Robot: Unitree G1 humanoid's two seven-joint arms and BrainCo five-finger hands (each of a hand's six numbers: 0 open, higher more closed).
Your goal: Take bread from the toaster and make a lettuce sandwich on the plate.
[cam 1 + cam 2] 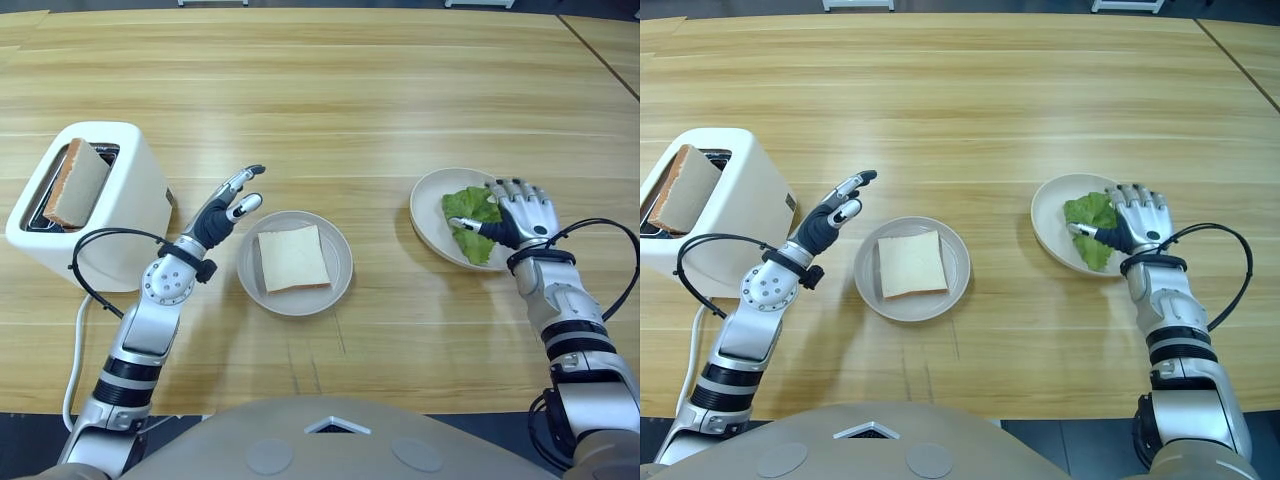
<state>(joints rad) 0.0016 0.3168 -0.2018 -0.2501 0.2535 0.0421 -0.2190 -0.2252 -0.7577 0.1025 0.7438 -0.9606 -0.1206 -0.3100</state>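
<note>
Pale wooden boards make the bench (400, 80) that I see on both screens. At the robot's left stands the white toaster (135, 215), and one brownish slice (78, 185) stands up out of its slot, leaning a little. Just right of the toaster, the left hand (222, 212) is raised above the bench, between the toaster and the middle plate (343, 262). Its fingers are stretched out, pointing away and to the right, and they hold nothing. On the middle plate lies a white slice of bread (292, 258), flat.

Well apart on the right is the second plate (425, 215) with the lettuce (468, 208) in it, green leaves lying in the plate's middle. The right hand (525, 218) is over the right edge of this plate, palm down, fingers straight, thumb reaching left across the leaves. It looks released, not closed around the lettuce; whether it touches the leaves I cannot tell. One white cable (75, 340) goes from the toaster toward the near edge of the bench.
</note>
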